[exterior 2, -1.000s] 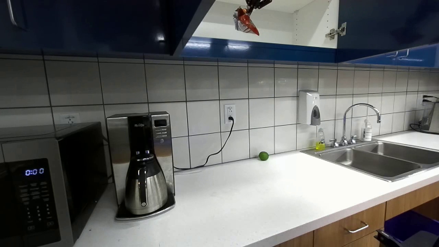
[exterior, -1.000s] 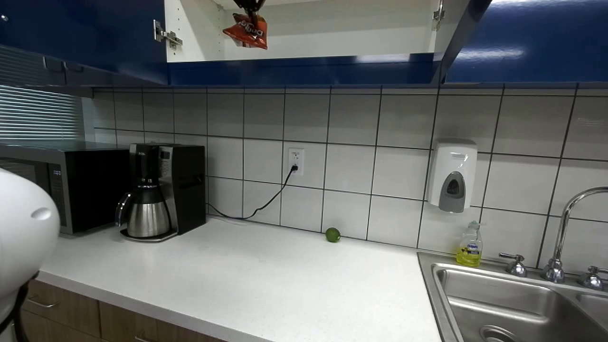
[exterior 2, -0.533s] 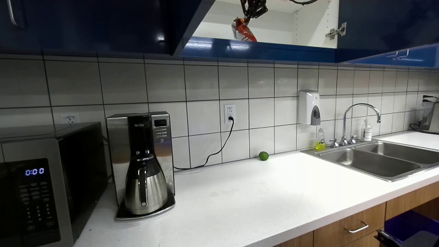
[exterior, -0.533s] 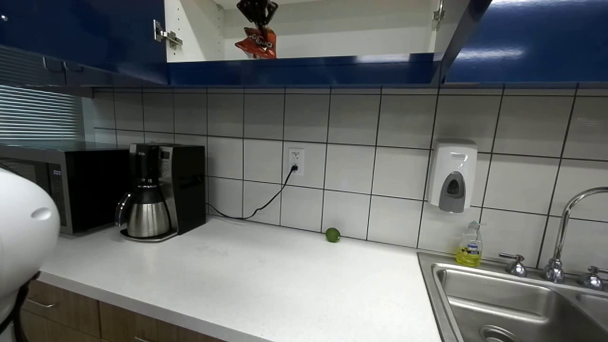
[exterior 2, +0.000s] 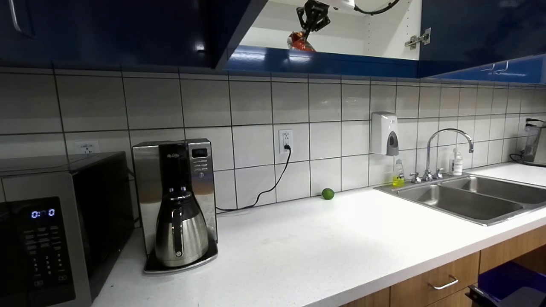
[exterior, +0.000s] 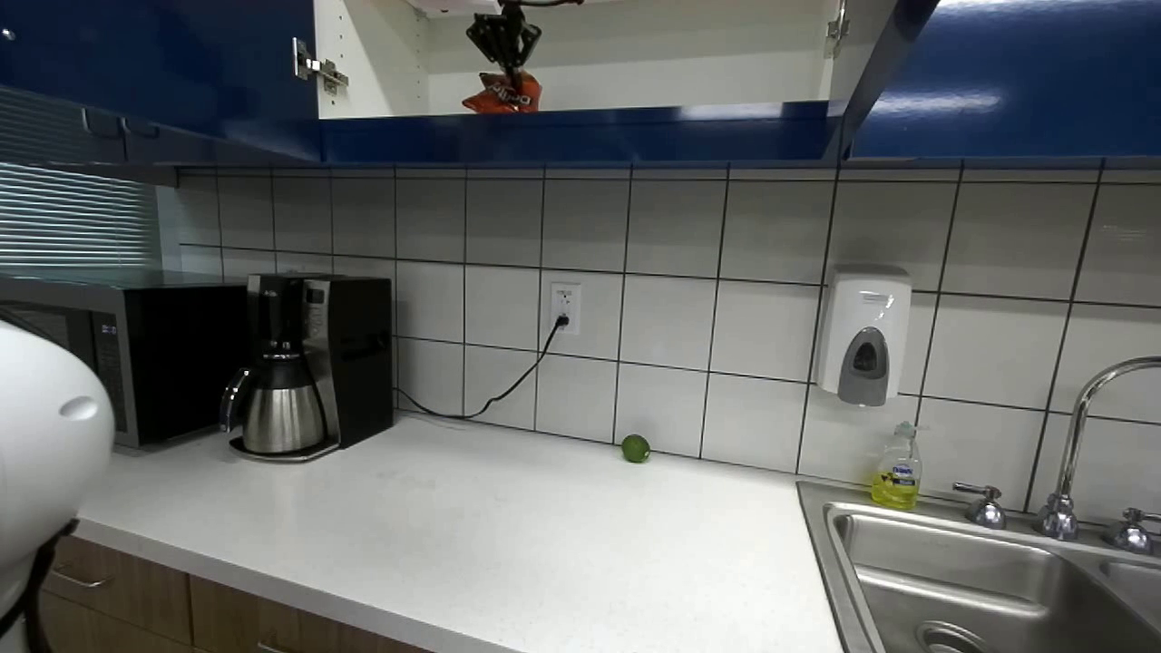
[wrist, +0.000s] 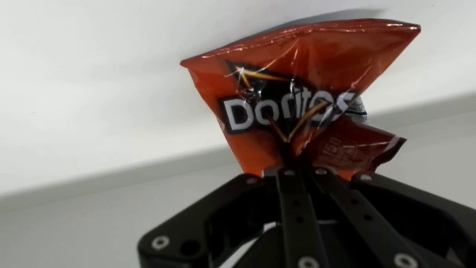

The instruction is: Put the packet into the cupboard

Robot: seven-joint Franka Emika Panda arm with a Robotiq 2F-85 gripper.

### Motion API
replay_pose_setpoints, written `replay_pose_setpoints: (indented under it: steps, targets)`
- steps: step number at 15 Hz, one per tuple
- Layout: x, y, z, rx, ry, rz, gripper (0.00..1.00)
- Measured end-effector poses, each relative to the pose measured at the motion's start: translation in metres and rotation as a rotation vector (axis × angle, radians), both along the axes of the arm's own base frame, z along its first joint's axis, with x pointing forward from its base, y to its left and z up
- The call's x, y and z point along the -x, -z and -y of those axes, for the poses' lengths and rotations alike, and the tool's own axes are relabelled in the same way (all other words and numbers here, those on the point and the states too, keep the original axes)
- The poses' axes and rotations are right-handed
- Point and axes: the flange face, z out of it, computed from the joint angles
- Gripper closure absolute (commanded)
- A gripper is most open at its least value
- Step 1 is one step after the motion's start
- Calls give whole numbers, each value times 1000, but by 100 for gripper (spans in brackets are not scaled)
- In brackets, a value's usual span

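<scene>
step in hand, as we judge it: the set-down inside the cupboard [exterior: 689, 68]. carrying looks done, letting-go not yet.

the red packet [wrist: 293, 98] is held below the gripper [wrist: 305, 172], within the cupboard's opening in both exterior views. there the blue front rim [exterior 2: 341, 62] cuts off its lowest part. in the wrist view we read the "doritos" lettering, with the broad sealed edge pointing away from the gripper and a thin shadow along that edge on the white floor [wrist: 93, 100].

jaws: together, clamped on the packet, film bunched between the fingers [wrist: 297, 212]; a loose corner sticks out to one side.

contact: poor view. with the rim in the way, we can't fairly say whether the packet touches that floor or stops just short of it.

next, to our minds: ease down if there is any gap, then part the fingers gently, only as far as the film needs to slip free, and lift before backing out past the rim. thin, slick film may cling to a finger, so we'd watch for that.
</scene>
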Motion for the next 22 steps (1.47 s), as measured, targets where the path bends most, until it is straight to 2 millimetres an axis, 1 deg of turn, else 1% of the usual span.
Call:
replay_pose_setpoints:
  steps: [3,6,7,9,13,16,19,22]
  targets:
    - [-3,-1,1,-4,7,5,43]
    - [-1,-6,2,-9,14,16,22]
    - [0,-8,3,-11,16,20,13]
    - [1,-12,3,-13,19,27,1]
    - [8,-21,3,-17,19,45,0]
    - [18,-33,4,-23,18,64,0]
    - [35,-47,5,-38,15,84,0]
    - [58,-60,9,-58,13,96,0]
